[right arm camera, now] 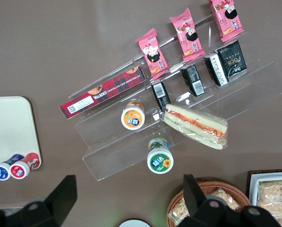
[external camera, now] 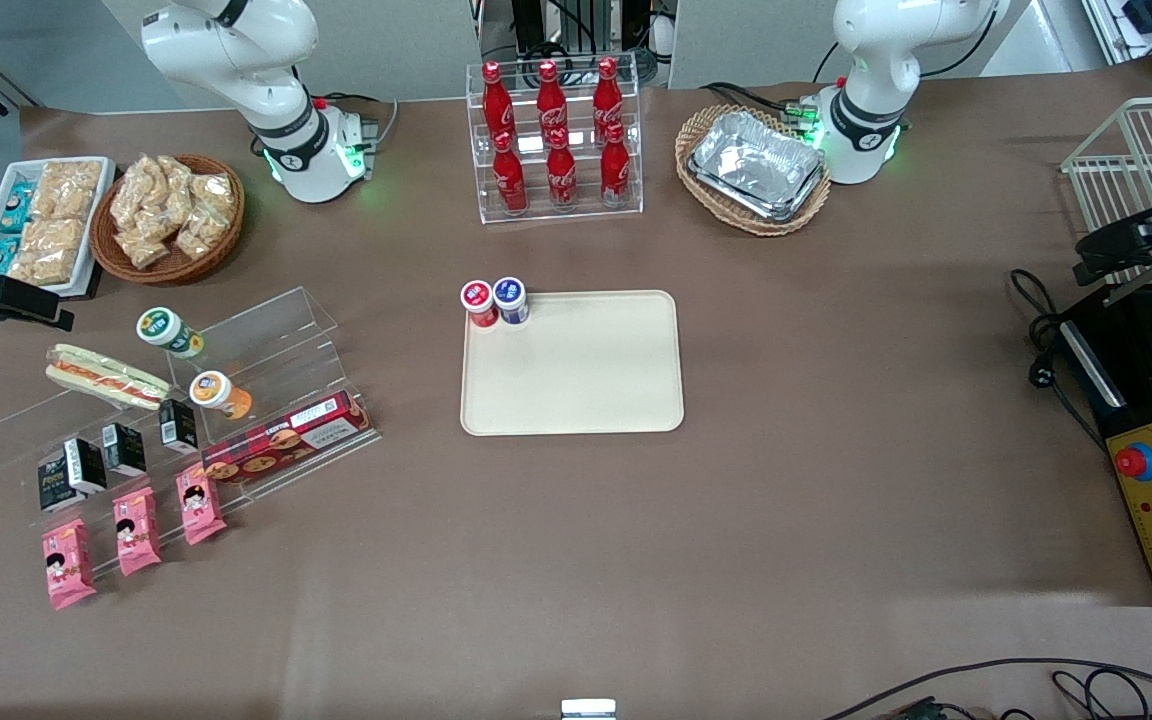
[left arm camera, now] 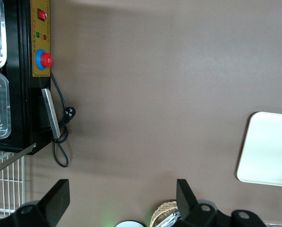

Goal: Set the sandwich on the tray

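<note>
Brown-covered bench (external camera: 796, 480) with the acrylic stepped display stand (right arm camera: 188, 118) as landmark. The sandwich (right arm camera: 196, 126), a clear-wrapped wedge with red-orange and green filling stripes, lies on an upper step of the stand, tilted along it, beside a green-lidded cup (right arm camera: 160, 159) and just above the row of 4 small black cartons (right arm camera: 230, 59). An orange-lidded cup (right arm camera: 133, 117) stands 1 step lower on the stand, and a red tartan biscuit box (right arm camera: 103, 92) lies along a lower step. 3 pink snack packets (right arm camera: 187, 34) lean at the stand's lowest step, nearest the front camera.

The tray (external camera: 572, 362), cream-beige with rounded corners, lies flat on the bench well apart from the stand, toward the bench's middle. 2 small jars, 1 red-lidded (external camera: 478, 300) and 1 blue-lidded (external camera: 510, 297), stand touching each other at the tray corner nearest the stand and farther from the front camera.

The gripper (right arm camera: 129, 201) hangs above the bench near the stand, close to a wicker basket of bagged snacks (right arm camera: 205, 203); its jaws stand wide apart, holding nothing, and clear of the sandwich.

Farther from the front camera than the tray: a clear rack of 6 red cola bottles (external camera: 554, 135) and a wicker basket of foil trays (external camera: 756, 168).
</note>
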You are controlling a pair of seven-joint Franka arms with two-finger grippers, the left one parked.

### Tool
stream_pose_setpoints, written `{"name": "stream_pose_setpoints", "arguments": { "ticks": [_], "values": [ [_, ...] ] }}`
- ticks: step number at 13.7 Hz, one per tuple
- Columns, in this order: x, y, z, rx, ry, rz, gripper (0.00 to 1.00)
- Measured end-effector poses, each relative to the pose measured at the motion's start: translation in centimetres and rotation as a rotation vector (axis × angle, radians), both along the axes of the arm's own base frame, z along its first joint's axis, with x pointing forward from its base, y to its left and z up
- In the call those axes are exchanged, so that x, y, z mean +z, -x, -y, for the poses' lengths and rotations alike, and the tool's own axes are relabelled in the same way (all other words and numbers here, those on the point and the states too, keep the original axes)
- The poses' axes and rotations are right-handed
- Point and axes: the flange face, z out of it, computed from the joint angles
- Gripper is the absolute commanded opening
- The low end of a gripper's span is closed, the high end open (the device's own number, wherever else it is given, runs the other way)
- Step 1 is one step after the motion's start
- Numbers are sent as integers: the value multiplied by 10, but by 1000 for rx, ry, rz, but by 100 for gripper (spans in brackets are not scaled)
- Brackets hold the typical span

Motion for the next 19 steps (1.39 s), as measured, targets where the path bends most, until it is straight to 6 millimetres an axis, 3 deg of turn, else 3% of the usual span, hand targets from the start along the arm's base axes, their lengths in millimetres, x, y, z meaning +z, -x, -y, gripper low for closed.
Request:
{"name": "stream_pose_setpoints", "arguments": {
  "ticks": [12,19],
  "values": [
    [-1,2,3,-4,3,-8,100],
    [-18,12,10,146,12,-50,100]
  ]
}}
